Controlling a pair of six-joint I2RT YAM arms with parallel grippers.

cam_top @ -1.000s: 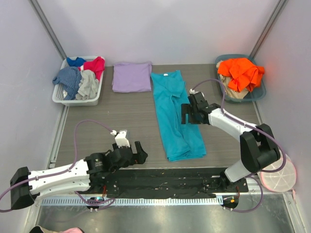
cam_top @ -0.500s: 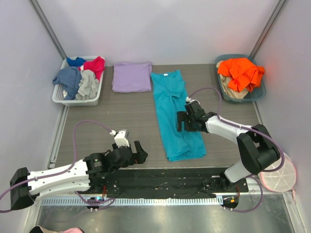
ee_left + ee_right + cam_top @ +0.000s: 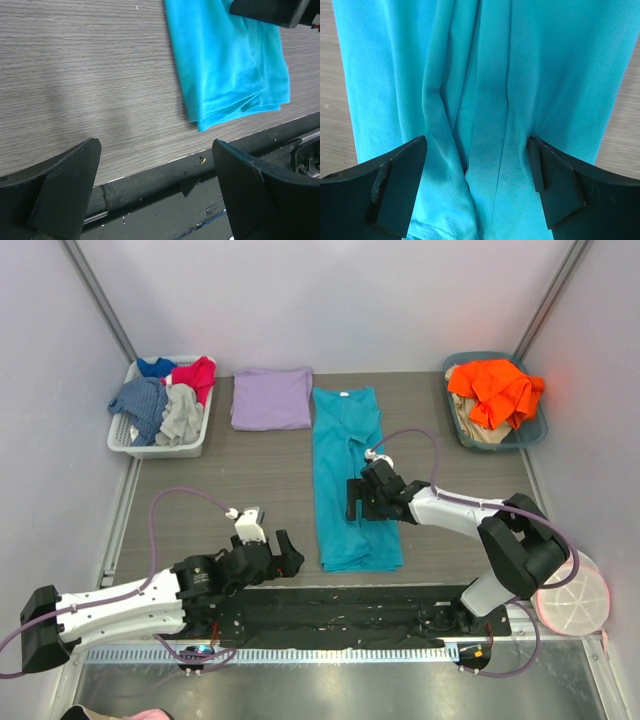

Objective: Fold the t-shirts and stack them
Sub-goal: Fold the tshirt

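Your right gripper (image 3: 353, 502), jaws apart and holding nothing, has slid toward 9 o'clock over the teal t-shirt (image 3: 345, 440), sweeping its flared hem in, so the strip now lies straight at centre. Crosswise folds likely come next. The lavender t-shirt (image 3: 270, 398) lies folded at 11 o'clock. Your left gripper (image 3: 288, 552) waits wide apart at 7 o'clock.

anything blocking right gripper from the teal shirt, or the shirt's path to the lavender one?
Nothing visible. Right gripper is open directly over the teal shirt; the lavender shirt lies beside its collar end, nothing between them.
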